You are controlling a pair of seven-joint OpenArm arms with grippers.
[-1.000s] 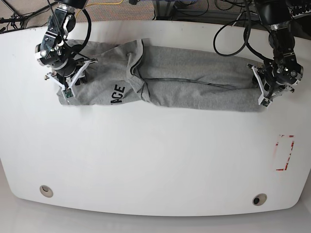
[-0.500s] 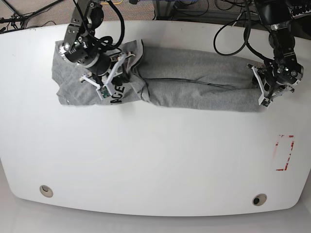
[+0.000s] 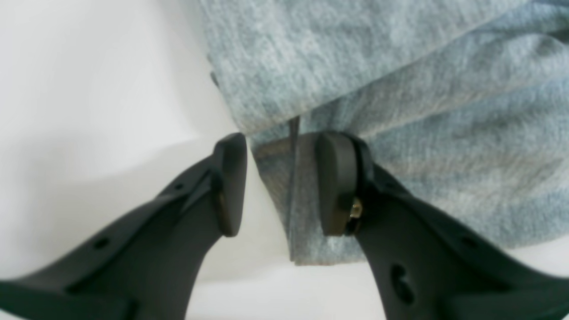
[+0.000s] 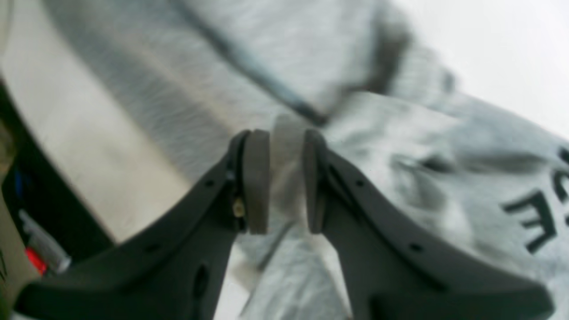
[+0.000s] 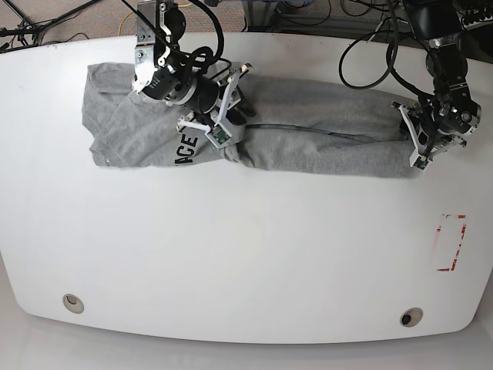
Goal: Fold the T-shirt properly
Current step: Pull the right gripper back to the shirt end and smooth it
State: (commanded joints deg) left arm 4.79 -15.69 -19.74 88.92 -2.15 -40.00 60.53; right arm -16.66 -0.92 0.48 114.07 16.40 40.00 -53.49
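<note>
The T-shirt [image 5: 308,127] lies stretched along the desk's [image 5: 246,254] far edge. Right fingers [image 4: 284,173] pinch a fold of its cloth; left fingers [image 3: 280,182] stand apart, straddling its hem.

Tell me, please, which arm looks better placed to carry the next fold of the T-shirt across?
Probably the right: the right gripper is shut on a pinch of the T-shirt near mid-shirt, while the left gripper sits open at the far end.

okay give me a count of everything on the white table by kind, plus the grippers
T-shirt: 1
Red-outlined rectangle marking: 1
Round table holes: 2
Grippers: 2, left gripper and right gripper
Total: 6
</note>
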